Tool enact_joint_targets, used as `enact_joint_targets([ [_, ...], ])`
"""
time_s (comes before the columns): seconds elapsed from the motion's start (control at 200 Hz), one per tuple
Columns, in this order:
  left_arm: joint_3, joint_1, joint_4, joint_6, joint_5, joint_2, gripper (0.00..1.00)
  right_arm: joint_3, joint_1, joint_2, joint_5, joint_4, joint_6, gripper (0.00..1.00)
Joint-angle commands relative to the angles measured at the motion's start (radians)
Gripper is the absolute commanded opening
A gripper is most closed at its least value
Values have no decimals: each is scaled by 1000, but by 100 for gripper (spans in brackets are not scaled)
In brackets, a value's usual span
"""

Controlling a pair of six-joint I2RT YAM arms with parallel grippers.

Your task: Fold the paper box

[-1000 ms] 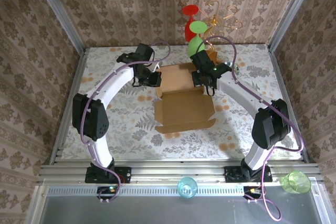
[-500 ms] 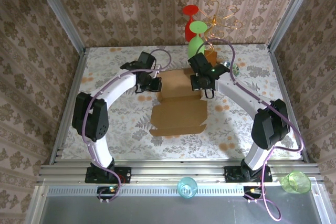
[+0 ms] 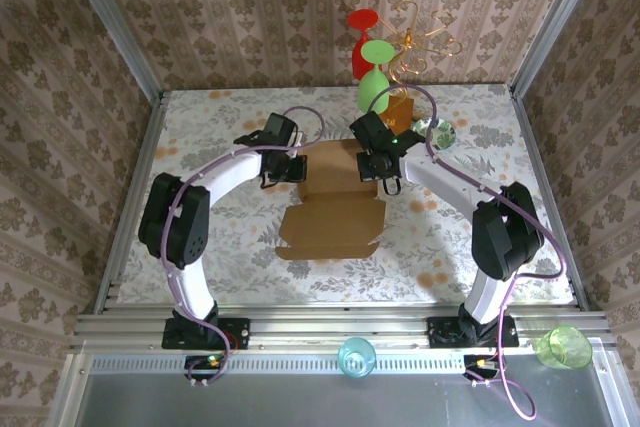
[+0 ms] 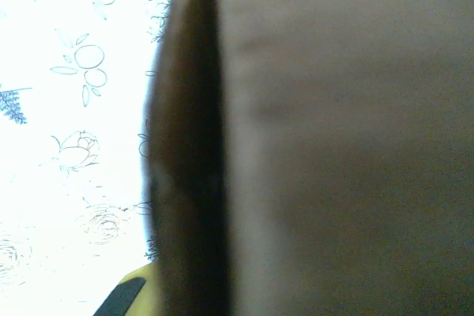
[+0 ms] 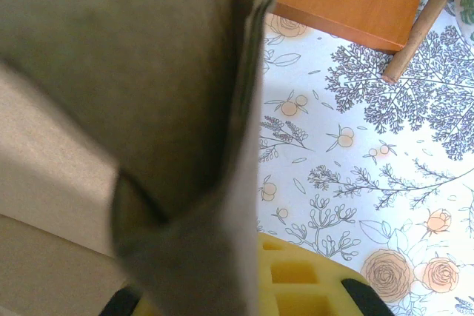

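- Paper box (image 3: 330,219) sits mid-tabletop (image 3: 220,237), rear panel raised between both arms.
- Right fingers (image 5: 296,280) pinch its folded right edge.
- Left fingers (image 4: 129,297) at left edge; I cannot tell their grip.

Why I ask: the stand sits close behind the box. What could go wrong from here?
The right gripper works just in front of the stand; a backward swing could topple it and its glasses. The left gripper and the right are at opposite ends of the far panel of the box; uneven motion could skew or crease it. The near panel lies loose on the table, so the box may slide.
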Motion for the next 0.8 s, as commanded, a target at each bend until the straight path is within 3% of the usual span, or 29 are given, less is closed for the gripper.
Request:
enact_joint_targets([
  [0.0, -21, -10, 24, -29, -62, 28, 0, 18, 10, 18, -10, 24, 28, 0],
  [0.225, -17, -59, -14, -72, -210, 29, 0, 25, 16, 29, -9, 18, 29, 0],
  [0.365, -19, -76, -18, -80, -219, 12, 0, 11, 18, 23, 0, 28, 30, 0],
  [0.565, -75, -75, 36, -103, -171, -88, 31, -65, 18, -21, -9, 121, 24, 0],
  [0.795, -150, -45, 87, -97, -105, -202, 43, -81, 16, -33, -3, 134, 17, 0],
])
